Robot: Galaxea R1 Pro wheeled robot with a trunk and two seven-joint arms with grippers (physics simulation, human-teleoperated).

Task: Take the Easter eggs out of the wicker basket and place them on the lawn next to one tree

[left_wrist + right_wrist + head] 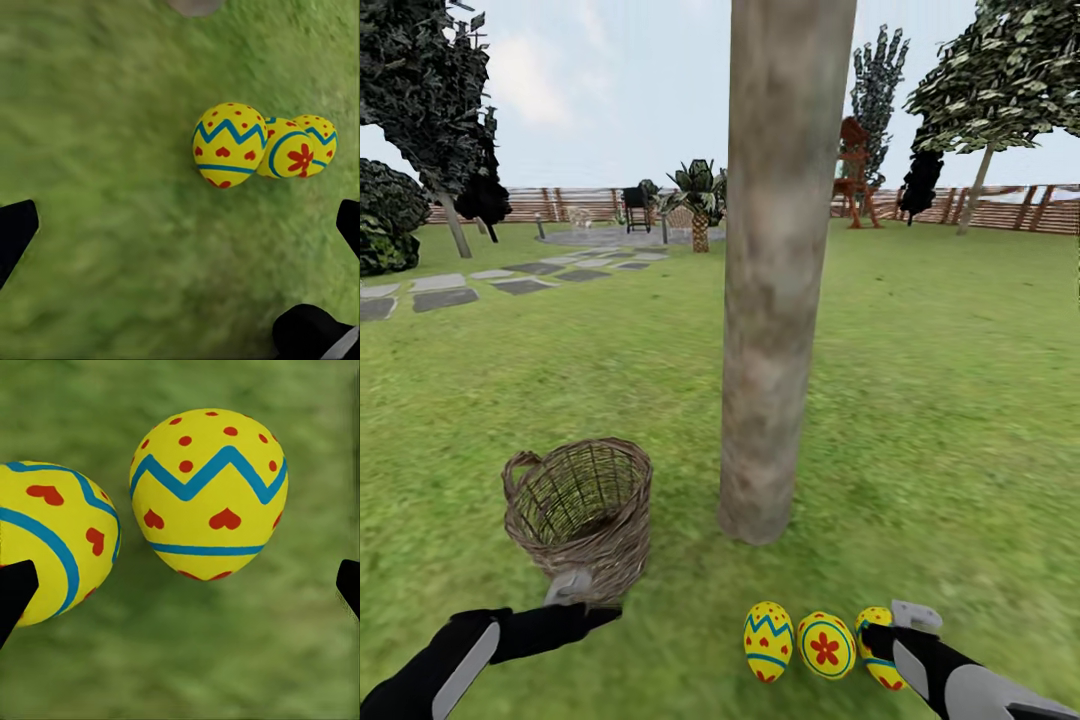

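Head view: the left gripper (572, 592) is held in front of the wicker basket (580, 515); its opening cannot be told here. The right gripper (905, 625) is extended beside the rightmost of three Easter eggs (825, 645), lined up on the lawn (940, 400) just before the tree (775, 280). Open grass is seen to the right.

Left wrist view: fingertips (16, 229) are spread wide, nothing between; the eggs (229, 145) are clustered.

Right wrist view: fingertips (15, 589) are parted wide, empty; two eggs (208, 493) are framed, a narrow gap between them.
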